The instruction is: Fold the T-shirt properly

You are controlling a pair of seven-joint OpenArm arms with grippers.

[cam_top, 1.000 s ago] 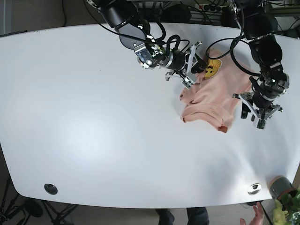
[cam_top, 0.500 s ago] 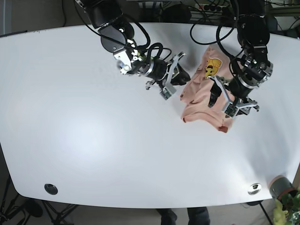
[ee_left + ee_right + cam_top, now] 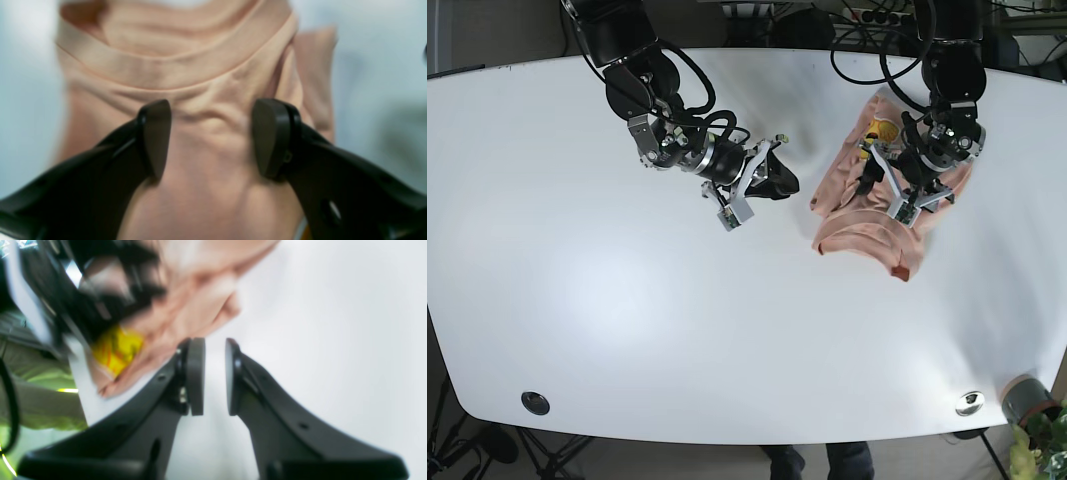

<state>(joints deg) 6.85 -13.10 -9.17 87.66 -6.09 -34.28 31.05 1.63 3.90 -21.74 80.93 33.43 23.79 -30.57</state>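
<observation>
Left gripper (image 3: pixel 211 136) hangs open over the crumpled peach cotton T-shirt (image 3: pixel 877 215) at the white tabletop's (image 3: pixel 627 320) far right; right gripper (image 3: pixel 210 376), nearly closed, holds nothing. I judge I'm choosing a grasp; next, pinch the middle of the shirt.

The crumpled peach cotton T-shirt (image 3: pixel 877 210) lies on the white oval bench (image 3: pixel 627 300) at the upper right of the base view. The left hand (image 3: pixel 897 190) sits directly over it (fingers straddling the cloth in the wrist view). The right hand (image 3: pixel 767 180) lies to its left, apart from it, near upper centre.
</observation>
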